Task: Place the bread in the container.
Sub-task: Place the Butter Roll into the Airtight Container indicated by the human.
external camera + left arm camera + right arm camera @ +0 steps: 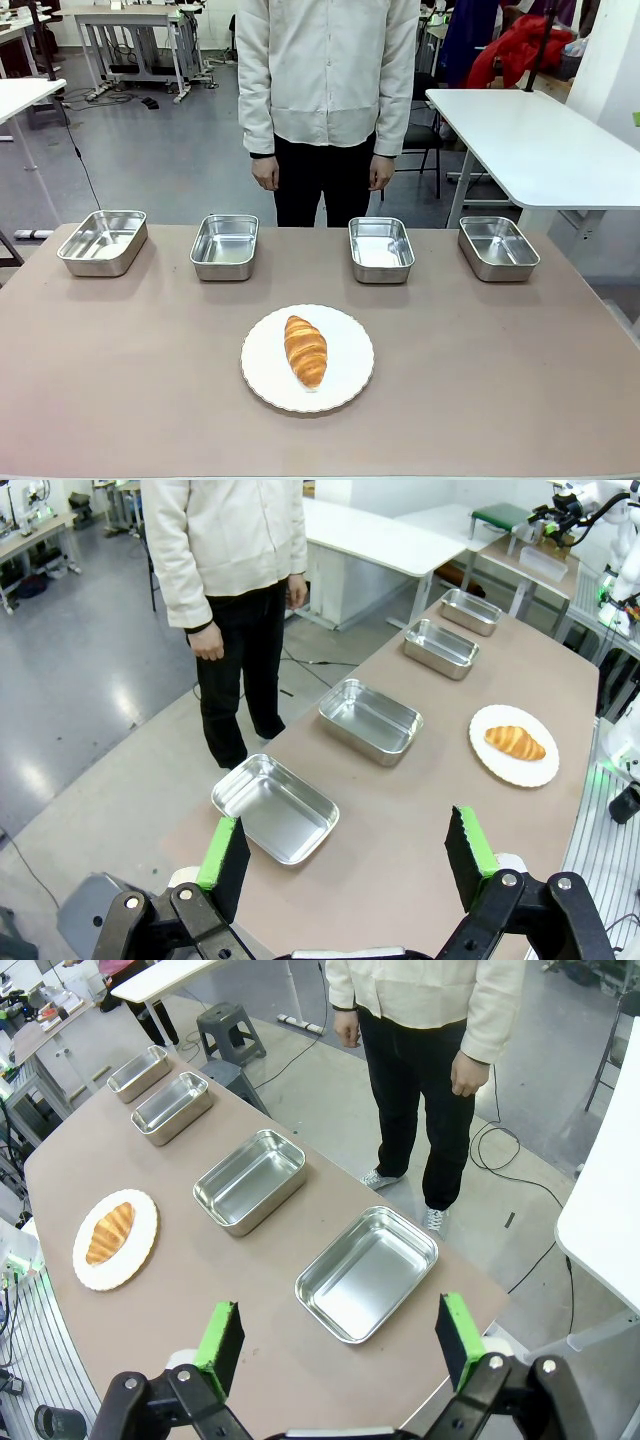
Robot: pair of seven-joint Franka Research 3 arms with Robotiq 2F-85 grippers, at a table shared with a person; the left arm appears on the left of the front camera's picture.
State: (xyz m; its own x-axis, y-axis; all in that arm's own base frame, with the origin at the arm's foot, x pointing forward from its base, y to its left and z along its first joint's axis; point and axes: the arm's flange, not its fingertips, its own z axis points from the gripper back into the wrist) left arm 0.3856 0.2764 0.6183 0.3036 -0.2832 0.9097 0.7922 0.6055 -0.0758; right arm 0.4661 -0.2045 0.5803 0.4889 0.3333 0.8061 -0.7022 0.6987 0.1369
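A golden-brown croissant, the bread (pixel 306 351) (pixel 515 743) (pixel 110 1232), lies on a round white scalloped plate (pixel 345 385) (pixel 537 769) (pixel 122 1270) near the table's front middle. Several alike steel pans stand empty in a row along the far edge (pixel 103 241) (pixel 225 246) (pixel 381 249) (pixel 498 247); which one is the container I cannot tell. My left gripper (pixel 347 855) hangs open high above the table's left end, short of the nearest pan (pixel 275 808). My right gripper (pixel 340 1341) hangs open above the right end, short of the nearest pan (pixel 367 1273).
A person in a white jacket (pixel 328 70) stands at the far side behind the pans, hands down at the sides. A white table (pixel 535 140) stands at the back right. Bare table surface (pixel 120 370) surrounds the plate.
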